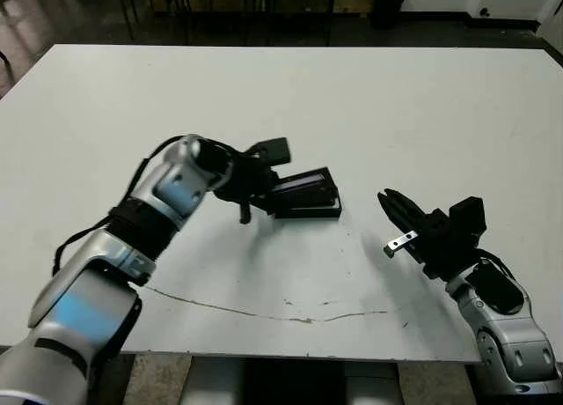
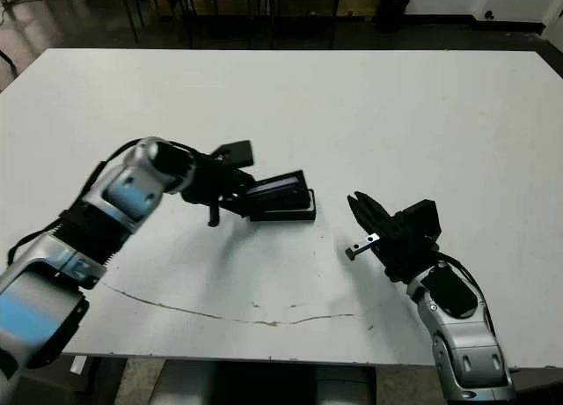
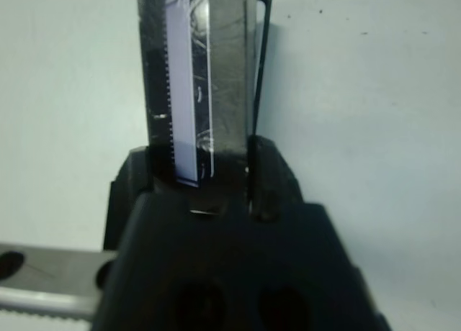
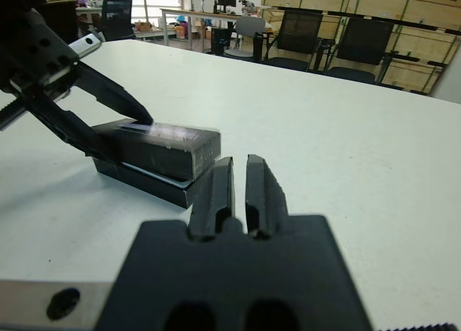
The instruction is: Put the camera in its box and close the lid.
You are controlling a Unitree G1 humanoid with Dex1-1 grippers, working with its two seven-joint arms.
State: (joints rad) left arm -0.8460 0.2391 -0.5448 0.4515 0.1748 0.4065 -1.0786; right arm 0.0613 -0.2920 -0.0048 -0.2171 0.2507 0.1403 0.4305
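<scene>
On the table [image 1: 422, 114], the left end effector [image 1: 280, 192] is pinching the lid [image 1: 303, 183] over the box [image 1: 310, 209]; the right end effector [image 1: 393, 209] is sitting pressed together nearby.

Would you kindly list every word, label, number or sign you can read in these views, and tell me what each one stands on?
No readable text in any view.
Flat black lid with a glossy grey-bluish stripe: the stripe shows only glare, no lettering.
Shallow black box under the lid: no visible marking.
Left hand and right hand: no labels seen.
Stacked cartons behind the chairs: anything printed on them is too small to read.
</scene>
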